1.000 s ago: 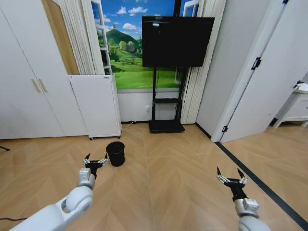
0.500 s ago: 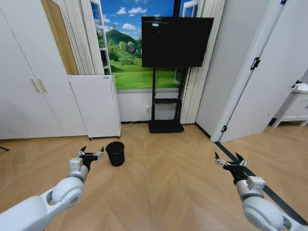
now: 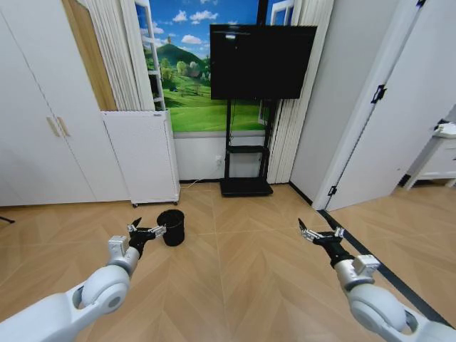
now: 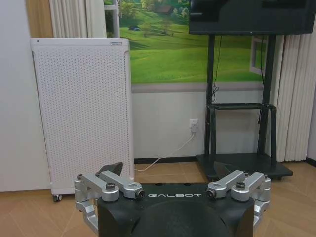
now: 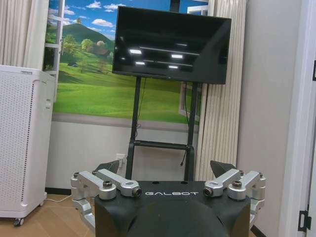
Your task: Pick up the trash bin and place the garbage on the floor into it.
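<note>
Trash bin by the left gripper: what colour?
Black, seen best in the head view: trash bin beside the left gripper.

The room is seen from the head camera, high up, facing forward and down over the wooden floor point(image 3: 235, 285). Both wrist views are taken low, level, toward the far wall. The television point(image 3: 262, 60) and white perforated appliance point(image 4: 81, 113) are shared.

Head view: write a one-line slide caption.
Both grippers, left and right, hover open above the wood floor; the trash bin stands beside the left one.
</note>
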You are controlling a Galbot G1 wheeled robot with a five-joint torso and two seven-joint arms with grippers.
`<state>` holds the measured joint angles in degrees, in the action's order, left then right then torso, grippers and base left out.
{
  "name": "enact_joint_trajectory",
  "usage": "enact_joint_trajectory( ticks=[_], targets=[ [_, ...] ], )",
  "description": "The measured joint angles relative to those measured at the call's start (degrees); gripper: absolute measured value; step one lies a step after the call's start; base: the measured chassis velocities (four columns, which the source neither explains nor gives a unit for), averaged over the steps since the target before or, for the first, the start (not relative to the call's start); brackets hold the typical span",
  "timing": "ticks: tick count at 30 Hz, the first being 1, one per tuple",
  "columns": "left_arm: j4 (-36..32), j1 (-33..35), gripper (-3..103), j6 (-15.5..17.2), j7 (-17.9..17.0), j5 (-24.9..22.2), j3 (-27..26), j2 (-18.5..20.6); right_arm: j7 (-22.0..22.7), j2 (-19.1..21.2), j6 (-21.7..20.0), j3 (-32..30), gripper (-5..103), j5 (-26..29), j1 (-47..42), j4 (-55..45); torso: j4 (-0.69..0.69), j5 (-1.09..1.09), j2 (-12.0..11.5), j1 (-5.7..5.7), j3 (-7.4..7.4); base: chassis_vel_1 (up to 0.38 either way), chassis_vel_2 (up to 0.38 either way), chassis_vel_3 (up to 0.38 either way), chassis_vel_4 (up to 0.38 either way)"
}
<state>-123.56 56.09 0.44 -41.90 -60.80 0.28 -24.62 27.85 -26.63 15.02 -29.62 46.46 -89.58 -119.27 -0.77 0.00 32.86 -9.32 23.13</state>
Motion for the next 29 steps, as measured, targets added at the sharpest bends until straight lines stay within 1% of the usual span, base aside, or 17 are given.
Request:
enact_joint_trajectory(
  ticks=[4,5,7,8,10,12,29],
  targets=[
    [-0.3,0.3,100,0.0,-0.5,0.0,-0.1,-0.3,-0.1,0.0,0.0,0.1,100,0.0,0.0,0.0,0.00,0.00,0.0,0.00,0.00,0.000,0.000,0.000,0.000],
    [-0.5,0.5,100,0.2,-0.7,0.0,-0.1,-0.4,-0.2,-0.1,0.1,0.2,100,-0.2,0.1,0.2,0.02,0.00,0.0,0.00,0.00,0.000,0.000,0.000,0.000],
    [-1.0,0.3,100,1.5,-1.0,-0.2,-0.1,-0.8,-0.3,-0.3,0.2,0.4,100,-0.6,0.1,0.7,0.01,0.00,0.0,0.00,0.00,0.000,0.000,0.000,0.000],
    [-1.0,0.3,100,1.5,-1.0,-0.2,-0.1,-0.8,-0.3,-0.3,0.2,0.4,100,-0.6,0.1,0.7,0.01,0.00,0.0,0.00,0.00,0.000,0.000,0.000,0.000],
    [-2.2,0.8,100,3.0,-0.4,-1.5,-1.0,-0.6,-0.9,-0.3,0.6,0.4,100,-0.7,0.0,1.1,0.00,0.01,0.0,0.00,0.00,0.000,0.000,0.000,0.000],
    [-2.4,0.9,100,3.4,-0.3,-1.8,-1.2,-0.6,-1.0,-0.3,0.9,0.4,100,-0.7,0.0,1.2,0.01,0.02,0.0,0.00,0.00,0.000,0.000,0.000,0.000],
    [-2.5,1.1,100,3.5,-0.1,-2.0,-1.4,-0.4,-1.2,-0.2,1.0,0.3,100,-0.6,0.1,1.3,0.01,0.00,0.0,0.00,0.00,0.000,0.000,0.000,0.000]
  ],
)
